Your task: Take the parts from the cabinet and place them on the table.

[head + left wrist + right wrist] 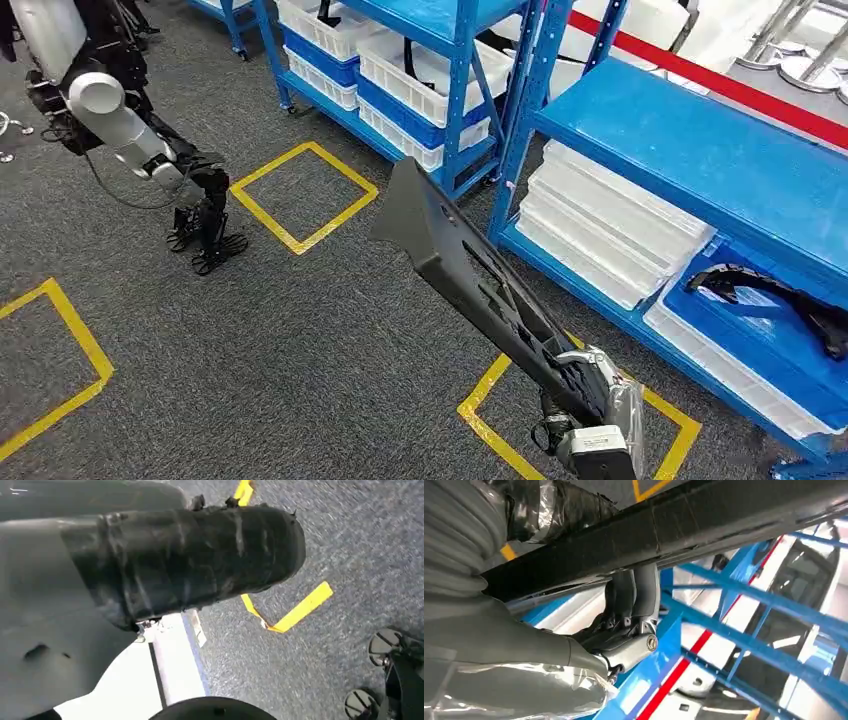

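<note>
My right hand (590,400) grips the near end of a long black moulded part (460,260), which slants up and away over the carpet, clear of the blue cabinet (700,160). In the right wrist view the part (704,525) runs as a dark bar across the hand (629,610), whose fingers wrap it. A second black part (770,295) lies in a blue bin on the cabinet's lower shelf. My left hand (205,215) is out of the head view, holding nothing. The left wrist view looks past that hand's black thumb (190,560) at the floor.
White bins (610,230) are stacked on the lower shelf, and more sit on a second blue rack (420,70) behind. Yellow tape squares (300,195) mark the grey carpet. A red-and-white barrier (700,80) runs behind the cabinet.
</note>
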`<state>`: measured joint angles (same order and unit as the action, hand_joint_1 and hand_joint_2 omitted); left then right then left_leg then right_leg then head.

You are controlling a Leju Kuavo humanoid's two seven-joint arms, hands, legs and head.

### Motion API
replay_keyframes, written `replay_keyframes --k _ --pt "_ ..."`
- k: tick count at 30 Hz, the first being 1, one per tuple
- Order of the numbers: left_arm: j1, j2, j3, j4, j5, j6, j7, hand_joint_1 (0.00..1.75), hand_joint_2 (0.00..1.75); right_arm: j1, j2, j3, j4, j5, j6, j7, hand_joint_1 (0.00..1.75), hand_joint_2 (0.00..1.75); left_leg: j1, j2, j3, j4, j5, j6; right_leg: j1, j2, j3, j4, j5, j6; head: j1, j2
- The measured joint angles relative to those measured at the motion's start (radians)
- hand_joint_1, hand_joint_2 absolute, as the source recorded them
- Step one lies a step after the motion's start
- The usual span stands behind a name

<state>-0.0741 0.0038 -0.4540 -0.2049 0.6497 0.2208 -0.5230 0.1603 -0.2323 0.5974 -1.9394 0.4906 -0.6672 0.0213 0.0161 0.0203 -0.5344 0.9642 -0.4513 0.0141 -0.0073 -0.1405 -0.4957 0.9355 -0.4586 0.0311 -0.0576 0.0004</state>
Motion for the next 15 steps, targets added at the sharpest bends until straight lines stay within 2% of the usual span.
replay_keyframes --k 1,2,3,4,5,6,7,8,9,10,11,12,13,15 --pt "0.001 -0.003 -0.001 0.000 0.002 -0.009 0.001 0.00 0.00 -0.004 0.000 0.000 0.004 -0.003 0.000 -0.004 1.75 1.75 0.004 -0.011 0.000 -0.002 0.004 0.006 -0.005 0.048 -0.004 0.017 -0.020 0.010 0.001 0.000" --pt "-0.001 -0.006 -0.002 0.000 0.003 -0.016 0.002 0.00 0.00 -0.004 0.000 0.001 0.006 -0.006 0.000 -0.006 1.75 1.75 0.004 -0.019 -0.003 -0.002 0.007 0.011 -0.006 0.095 -0.029 0.073 -0.061 0.011 0.003 0.000" --pt "-0.003 -0.010 -0.002 0.000 0.008 -0.024 0.002 0.00 0.00 -0.003 0.000 0.001 0.010 -0.009 0.000 -0.008 1.75 1.75 0.003 -0.028 -0.008 -0.002 0.011 0.016 -0.005 0.119 -0.068 0.161 -0.109 0.012 0.004 0.000" --pt "-0.003 -0.011 -0.002 0.000 0.012 -0.034 0.002 0.00 0.00 -0.003 0.000 0.001 0.013 -0.009 0.000 -0.008 1.75 1.75 0.000 -0.040 -0.014 -0.001 0.013 0.020 -0.005 0.130 -0.114 0.255 -0.150 0.012 0.004 0.000" --pt "-0.003 -0.011 -0.002 0.000 0.015 -0.043 0.002 0.00 0.00 -0.003 0.000 0.001 0.018 -0.010 0.000 -0.009 1.75 1.75 -0.003 -0.053 -0.019 -0.001 0.016 0.023 -0.005 0.133 -0.148 0.325 -0.173 0.010 0.004 0.000" --pt "-0.003 -0.011 -0.002 0.000 0.016 -0.048 0.001 0.00 0.00 -0.003 0.000 0.002 0.023 -0.010 0.000 -0.009 1.75 1.75 -0.006 -0.067 -0.023 -0.001 0.019 0.024 -0.004 0.136 -0.163 0.351 -0.172 0.006 0.004 0.000" --pt "-0.002 -0.011 -0.002 0.000 0.018 -0.051 0.000 0.00 0.00 -0.004 0.000 0.002 0.026 -0.010 0.000 -0.010 1.75 1.75 -0.008 -0.082 -0.024 -0.001 0.022 0.024 -0.002 0.138 -0.152 0.326 -0.148 0.000 0.004 0.000" --pt "-0.001 -0.011 -0.002 0.000 0.018 -0.051 -0.001 0.00 0.00 -0.004 0.000 0.002 0.029 -0.010 0.000 -0.010 1.75 1.75 -0.010 -0.096 -0.024 -0.001 0.024 0.024 0.000 0.142 -0.121 0.262 -0.109 -0.009 0.004 0.000" --pt "-0.001 -0.011 -0.002 0.000 0.020 -0.052 -0.001 0.00 0.00 -0.005 0.000 0.002 0.031 -0.011 0.000 -0.011 1.75 1.75 -0.012 -0.111 -0.023 -0.001 0.026 0.023 0.003 0.155 -0.073 0.165 -0.058 -0.022 0.004 0.000" --pt "-0.001 -0.014 -0.002 0.000 0.021 -0.052 0.000 0.00 0.00 -0.007 0.000 0.002 0.032 -0.012 0.000 -0.012 1.75 1.75 -0.011 -0.121 -0.023 -0.001 0.028 0.022 0.007 0.183 -0.032 0.083 -0.019 -0.033 0.004 0.000" --pt "-0.005 -0.021 -0.002 0.000 0.021 -0.052 0.000 0.00 0.00 -0.012 0.000 0.003 0.033 -0.012 0.000 -0.013 1.75 1.75 -0.014 -0.132 -0.029 0.000 0.032 0.016 0.011 0.234 -0.002 0.013 -0.012 -0.050 0.003 0.000" --pt "-0.007 -0.022 -0.002 0.000 0.023 -0.052 0.002 0.00 0.00 -0.015 0.000 0.003 0.034 -0.012 0.000 -0.014 1.75 1.75 -0.011 -0.144 -0.034 0.001 0.035 0.010 0.012 0.216 -0.003 0.004 -0.008 -0.044 0.004 0.000" --pt "-0.006 -0.023 -0.002 0.000 0.024 -0.050 0.003 0.00 0.00 -0.018 0.000 0.004 0.035 -0.012 0.000 -0.014 1.75 1.75 -0.008 -0.153 -0.039 0.000 0.038 0.005 0.015 0.205 -0.004 0.005 -0.009 -0.042 0.003 0.000" --pt "-0.001 -0.023 -0.002 0.000 0.027 -0.051 0.004 0.00 0.00 -0.021 0.000 0.005 0.036 -0.012 0.000 -0.015 1.75 1.75 -0.006 -0.178 -0.042 -0.011 0.047 -0.011 0.014 0.183 0.001 -0.010 0.000 -0.048 0.003 0.000"
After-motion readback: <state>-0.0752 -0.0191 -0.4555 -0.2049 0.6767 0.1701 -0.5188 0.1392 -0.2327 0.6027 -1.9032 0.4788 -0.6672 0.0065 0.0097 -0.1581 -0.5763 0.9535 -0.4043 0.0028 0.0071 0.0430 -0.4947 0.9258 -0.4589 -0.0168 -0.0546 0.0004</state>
